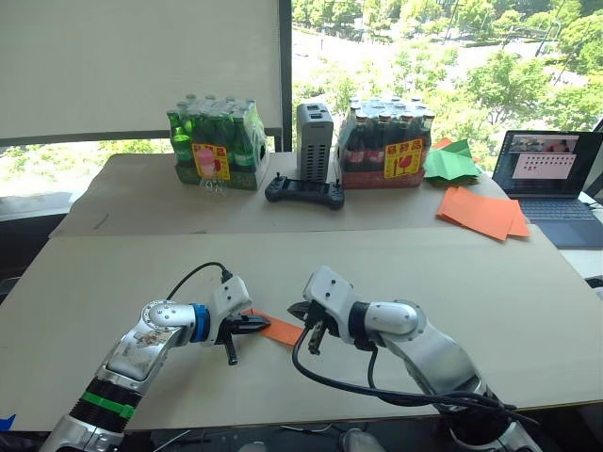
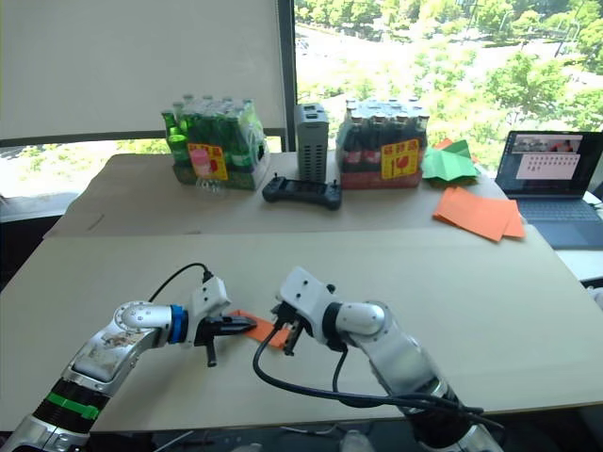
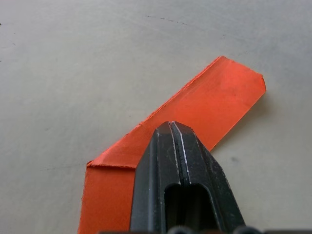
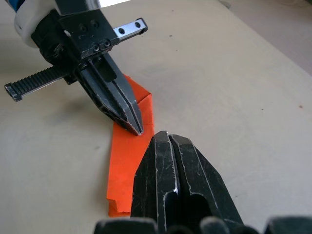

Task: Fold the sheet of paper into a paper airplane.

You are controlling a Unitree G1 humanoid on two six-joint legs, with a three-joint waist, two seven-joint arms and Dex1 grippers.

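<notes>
A: What lies on the surface (image 1: 113,282)?

B: At the far edge, 2 shrink-wrapped bottle packs (image 1: 215,146), a laptop (image 1: 551,184), a pile of orange sheets (image 1: 482,213), a green paper shape (image 1: 450,162) and a black controller (image 1: 304,192). Near the front edge, between the arms, lies the paper airplane (image 1: 278,329), flat, already a narrow layered strip with 1 slanted end.

A: And each tool?

B: The left tool (image 3: 174,127) has its fingers together, tips pressing down on the strip's middle. The right tool (image 4: 165,139) is also closed, its tips raised clear of the strip, close to the left tool's.

A: How will the paper handle?

B: Probably very light, thin and slippery, and it tears or crumples easily, though the layers stiffen it a little. I would pin it at the crease and lift a free edge beside the pin, not the point.
</notes>
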